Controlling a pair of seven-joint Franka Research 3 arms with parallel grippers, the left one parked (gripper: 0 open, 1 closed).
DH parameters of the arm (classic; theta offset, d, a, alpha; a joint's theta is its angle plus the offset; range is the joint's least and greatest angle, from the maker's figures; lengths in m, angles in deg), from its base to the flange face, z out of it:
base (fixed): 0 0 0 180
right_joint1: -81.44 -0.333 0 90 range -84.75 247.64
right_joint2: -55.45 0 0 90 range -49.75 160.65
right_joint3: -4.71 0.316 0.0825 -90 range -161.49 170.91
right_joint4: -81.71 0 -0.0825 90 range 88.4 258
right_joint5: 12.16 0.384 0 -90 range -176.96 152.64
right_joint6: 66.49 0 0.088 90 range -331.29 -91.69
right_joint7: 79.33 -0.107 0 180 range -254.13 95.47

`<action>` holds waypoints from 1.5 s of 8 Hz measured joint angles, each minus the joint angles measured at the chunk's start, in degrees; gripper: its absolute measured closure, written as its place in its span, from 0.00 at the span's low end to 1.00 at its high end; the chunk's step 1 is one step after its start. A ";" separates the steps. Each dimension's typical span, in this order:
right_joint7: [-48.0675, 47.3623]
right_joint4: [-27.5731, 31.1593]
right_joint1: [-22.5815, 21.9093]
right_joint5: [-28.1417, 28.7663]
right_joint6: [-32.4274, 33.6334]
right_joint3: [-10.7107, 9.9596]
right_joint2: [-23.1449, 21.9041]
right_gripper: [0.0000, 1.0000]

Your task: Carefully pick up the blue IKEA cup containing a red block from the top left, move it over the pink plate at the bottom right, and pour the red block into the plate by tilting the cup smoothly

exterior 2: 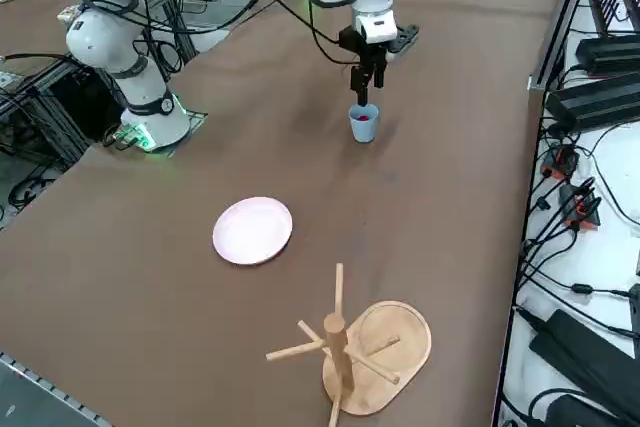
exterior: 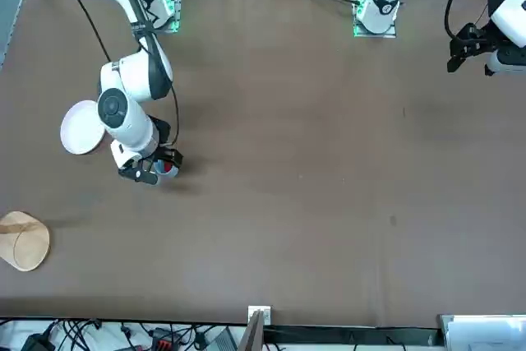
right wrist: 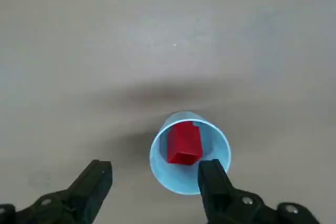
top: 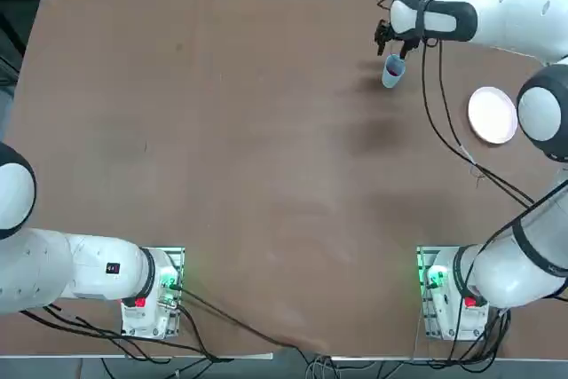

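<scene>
Blue IKEA cup (right wrist: 189, 153) upright under the right gripper (right wrist: 155, 182)
The wrist view shows its red block (right wrist: 184, 142) and the spread, empty fingers.

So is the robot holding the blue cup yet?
No, nothing is held. The right end effector is open just above the blue cup, one finger over its rim; the red block sits inside.

My tool (right wrist: 155, 184) hangs right over the cup (right wrist: 189, 153), block (right wrist: 184, 142) sitting inside it. Plate (exterior 2: 253, 230) lies well apart on the bench (exterior 2: 200, 347), with the wooden rack (exterior 2: 358, 347) beyond that.
</scene>
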State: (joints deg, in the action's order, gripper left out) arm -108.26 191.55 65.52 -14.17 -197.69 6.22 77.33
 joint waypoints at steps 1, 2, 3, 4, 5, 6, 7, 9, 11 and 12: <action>0.01 0.75 -0.36 -0.01 -1.10 0.01 0.01 0.00; 0.01 1.10 -0.83 -0.01 -1.47 0.02 0.03 0.00; 0.01 1.22 -1.21 -0.02 -1.65 0.02 0.03 0.00; 0.01 1.27 -1.56 -0.02 -1.87 0.02 0.05 0.00; 0.01 1.34 -1.78 -0.23 -2.15 0.03 0.13 0.00; 0.01 1.43 -1.80 -0.78 -2.30 -0.01 0.29 0.00; 0.01 1.57 -1.70 -1.30 -2.61 -0.12 0.53 0.00; 0.01 1.78 -1.63 -1.54 -3.91 -0.35 1.56 0.00; 0.01 1.78 -1.72 -1.55 -4.67 -0.35 2.30 0.00; 0.01 1.78 -1.72 -1.63 -4.79 -0.35 2.48 0.00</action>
State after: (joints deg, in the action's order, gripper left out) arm -108.26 193.33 63.80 -15.80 -202.48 5.86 79.81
